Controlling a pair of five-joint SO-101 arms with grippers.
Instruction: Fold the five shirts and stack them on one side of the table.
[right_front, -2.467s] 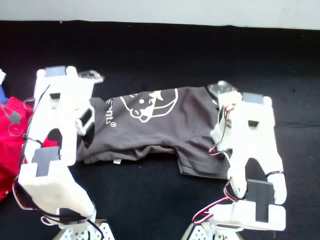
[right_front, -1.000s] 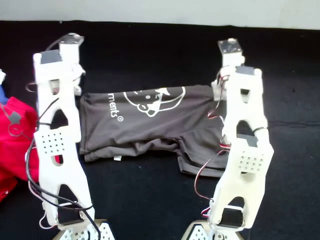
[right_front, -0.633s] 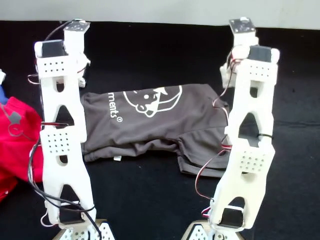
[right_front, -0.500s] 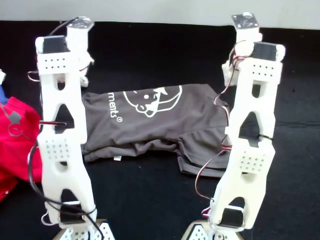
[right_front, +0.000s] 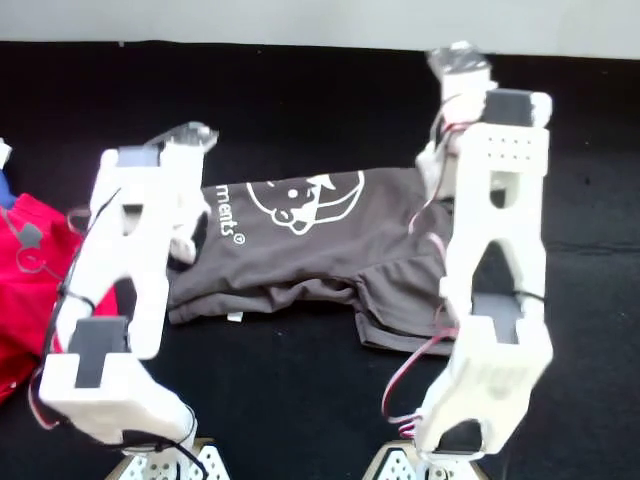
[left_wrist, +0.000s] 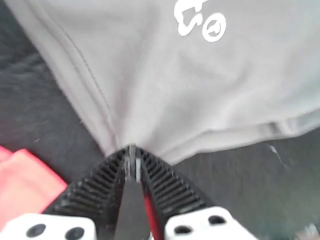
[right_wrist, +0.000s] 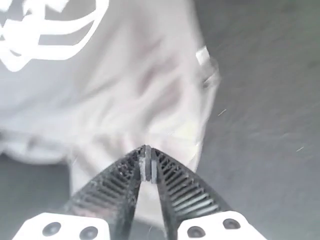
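A grey shirt (right_front: 300, 250) with a white print lies spread on the black tabletop (right_front: 300, 100), partly folded, its near edge doubled over and one sleeve sticking out toward the arm bases. The left arm (right_front: 125, 260) bends low over the shirt's left edge, and the left pincer (right_front: 187, 238) comes down on the cloth there. The right arm (right_front: 495, 230) stands taller, with the right pincer (right_front: 432, 172) at the shirt's far right corner. A red cloth (right_front: 30, 270) lies bunched at the left edge of the tabletop, near the left arm.
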